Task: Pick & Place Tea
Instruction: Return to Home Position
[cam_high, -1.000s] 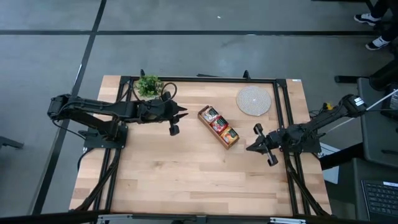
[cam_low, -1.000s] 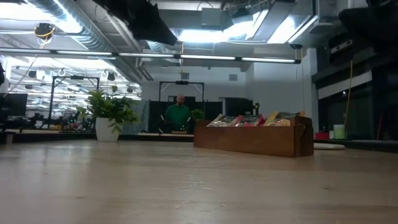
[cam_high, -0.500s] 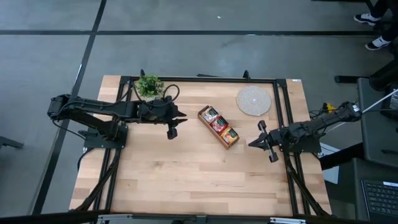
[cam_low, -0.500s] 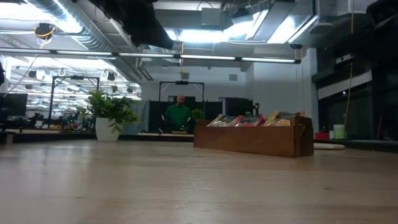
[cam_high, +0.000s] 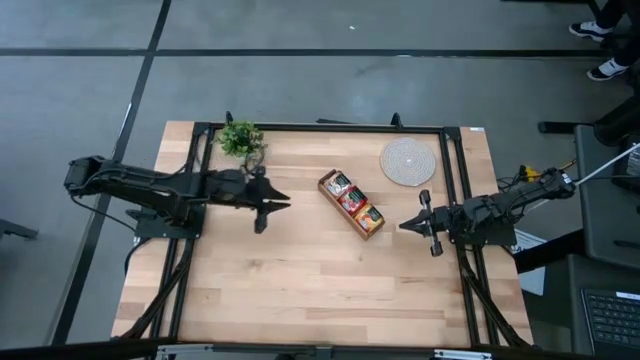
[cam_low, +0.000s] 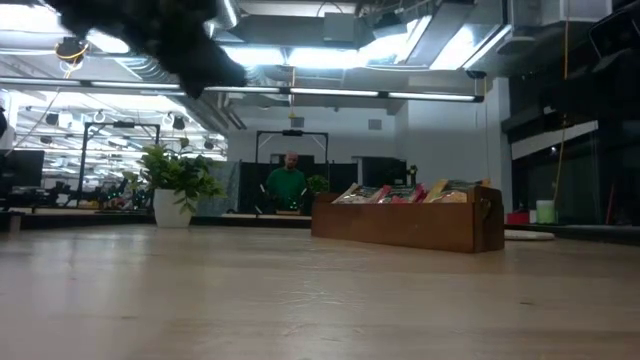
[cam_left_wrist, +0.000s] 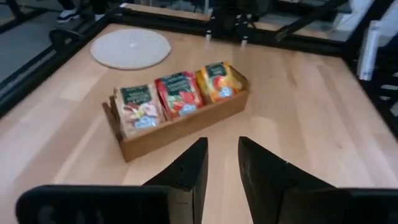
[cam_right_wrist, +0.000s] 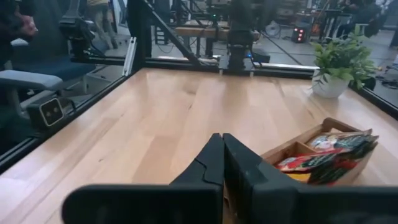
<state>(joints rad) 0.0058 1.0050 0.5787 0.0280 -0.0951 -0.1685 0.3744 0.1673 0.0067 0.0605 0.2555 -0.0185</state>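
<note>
Left arm (cam_high: 150, 183) and right arm (cam_high: 500, 207) slim, black, jointed, rounded housings at the joints, fingers (cam_left_wrist: 186, 174) matte black, flat-sided, tapering to blunt wedge tips

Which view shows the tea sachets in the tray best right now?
The left wrist view: the tea sachets face the camera, three stacks side by side in the wooden tray. The high view shows them tiny, the low view only their top edges, the right wrist view a slanted, partial look.
</note>
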